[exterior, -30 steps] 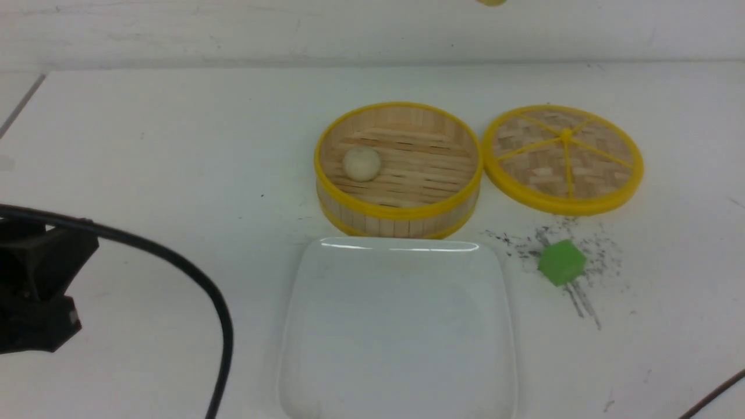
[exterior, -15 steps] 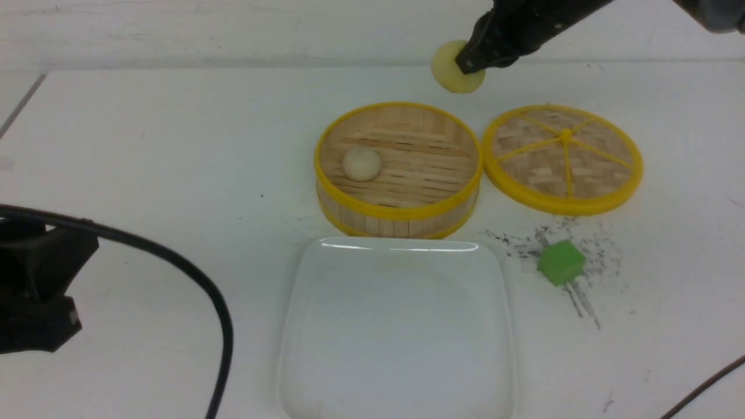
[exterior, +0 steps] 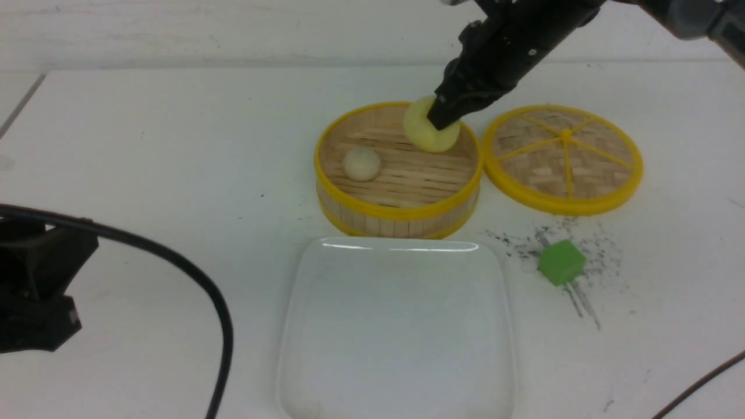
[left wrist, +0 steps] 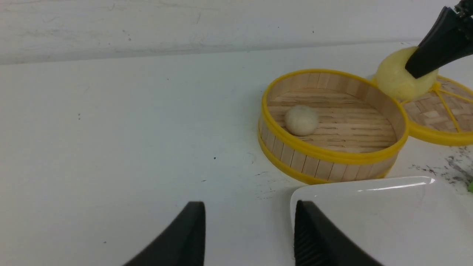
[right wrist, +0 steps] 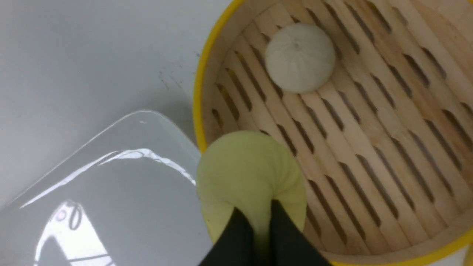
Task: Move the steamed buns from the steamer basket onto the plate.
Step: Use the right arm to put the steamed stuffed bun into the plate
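Observation:
The steamer basket (exterior: 398, 218) stands mid-table, behind the white square plate (exterior: 397, 396). A cream bun (exterior: 361, 163) lies inside it at the left. My right gripper (exterior: 439, 119) is shut on the pale yellow bun (exterior: 424, 133) and holds it in the air over the basket. In the right wrist view the yellow bun (right wrist: 247, 173) hangs pinched between the fingers (right wrist: 236, 240), over the basket's rim, with the cream bun (right wrist: 299, 57) above it in the picture. My left gripper (left wrist: 249, 214) is open and empty, high above the table, well left of the plate.
The flat woven lid (exterior: 563, 158) with yellow spokes lies right of the basket. A green cube (exterior: 560, 262) sits on dark scuff marks right of the plate. A black cable (exterior: 192, 279) loops across the front left.
My right arm has come down from the top of the front view with the yellow bun, moving nearer and left, from behind the basket to over it. The left arm has not moved.

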